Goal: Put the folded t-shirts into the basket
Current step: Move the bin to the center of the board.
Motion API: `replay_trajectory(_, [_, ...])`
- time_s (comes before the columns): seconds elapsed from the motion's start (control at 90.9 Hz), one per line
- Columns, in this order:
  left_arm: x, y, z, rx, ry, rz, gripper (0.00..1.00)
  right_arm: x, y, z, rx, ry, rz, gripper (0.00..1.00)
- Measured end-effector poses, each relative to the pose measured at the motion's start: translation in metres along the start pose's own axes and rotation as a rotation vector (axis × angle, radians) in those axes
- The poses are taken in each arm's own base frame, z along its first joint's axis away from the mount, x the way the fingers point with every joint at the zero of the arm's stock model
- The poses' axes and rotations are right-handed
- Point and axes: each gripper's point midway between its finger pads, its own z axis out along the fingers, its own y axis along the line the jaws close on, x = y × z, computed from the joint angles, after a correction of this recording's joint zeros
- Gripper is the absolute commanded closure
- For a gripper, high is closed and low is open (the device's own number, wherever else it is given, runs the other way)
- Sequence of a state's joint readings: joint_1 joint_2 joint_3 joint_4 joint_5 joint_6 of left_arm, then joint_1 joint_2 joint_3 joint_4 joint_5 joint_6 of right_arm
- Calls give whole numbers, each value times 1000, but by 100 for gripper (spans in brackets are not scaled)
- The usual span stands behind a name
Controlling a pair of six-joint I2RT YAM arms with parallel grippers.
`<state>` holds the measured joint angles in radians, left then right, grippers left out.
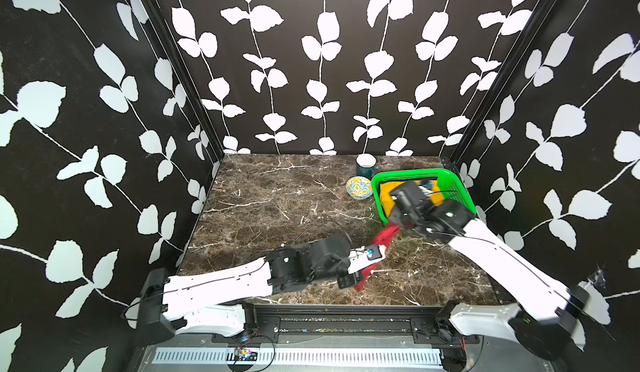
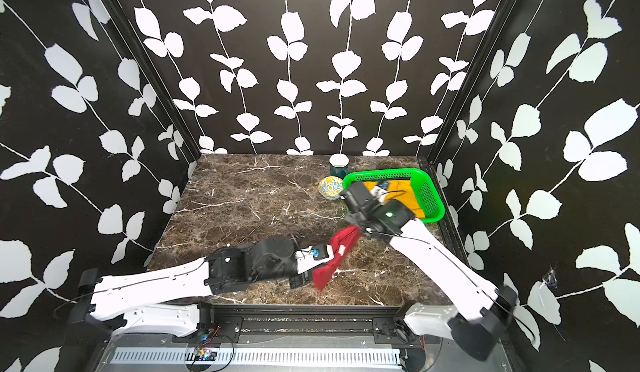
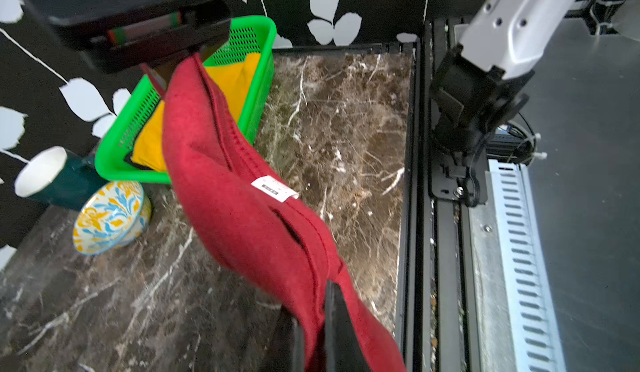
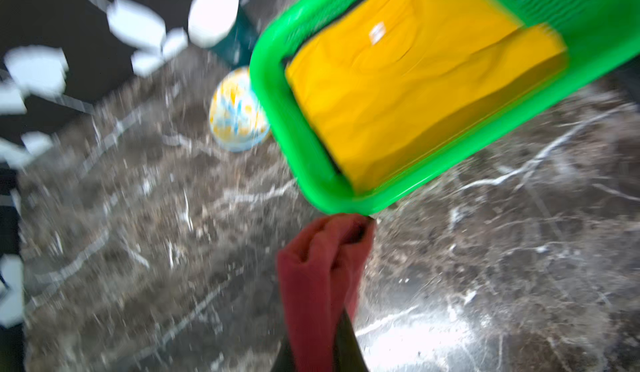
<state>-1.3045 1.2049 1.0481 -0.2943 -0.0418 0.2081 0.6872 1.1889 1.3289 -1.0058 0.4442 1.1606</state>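
Mid-carry: red t-shirt (image 3: 242, 197) slung between left gripper (image 3: 313, 325) and right gripper (image 4: 313, 346), both clamped shut on its ends, just short of the green basket (image 1: 408, 173) with the mustard yellow t-shirt (image 4: 415, 93) inside. Next, likely: raise over the near rim, lower flat, release together. Right gripper's tips hidden under its wrist in both top views; black t-shirt unconfirmed, perhaps the dark sliver (image 3: 128, 157) beneath the yellow

Figure: Enclosed robot test cell, a lab rig.
I operate between printed leaf-pattern walls (image 1: 311, 58), over a marble-look tabletop (image 1: 277, 197) edged by black framing rail (image 1: 332, 313) and exposed wiring (image 1: 242, 353).
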Motion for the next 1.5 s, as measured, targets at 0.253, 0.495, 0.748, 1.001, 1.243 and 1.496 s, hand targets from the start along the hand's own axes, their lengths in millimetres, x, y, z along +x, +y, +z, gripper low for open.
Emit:
replay_trajectory(0.253, [-39, 47, 51, 4, -21, -37, 100, -49, -68, -2, 143, -148, 180, 100])
replay_trajectory(0.495, [-37, 115, 130, 7, 8, -149, 100, -78, -113, 20, 317, -199, 274, 100])
replay_trajectory(0.748, [-5, 182, 199, -8, 30, -298, 100, -91, -108, 55, 407, -196, 231, 100])
replay_trajectory(1.001, [11, 210, 234, -35, 47, -379, 100, -115, -88, 80, 396, -224, 190, 100])
replay_trajectory(1.243, [63, 194, 251, -6, 142, -465, 100, -103, -92, 122, 457, -159, 139, 100])
replay_trajectory(1.496, [67, 168, 229, 44, 49, -481, 100, -76, -113, 154, 541, -28, 64, 100])
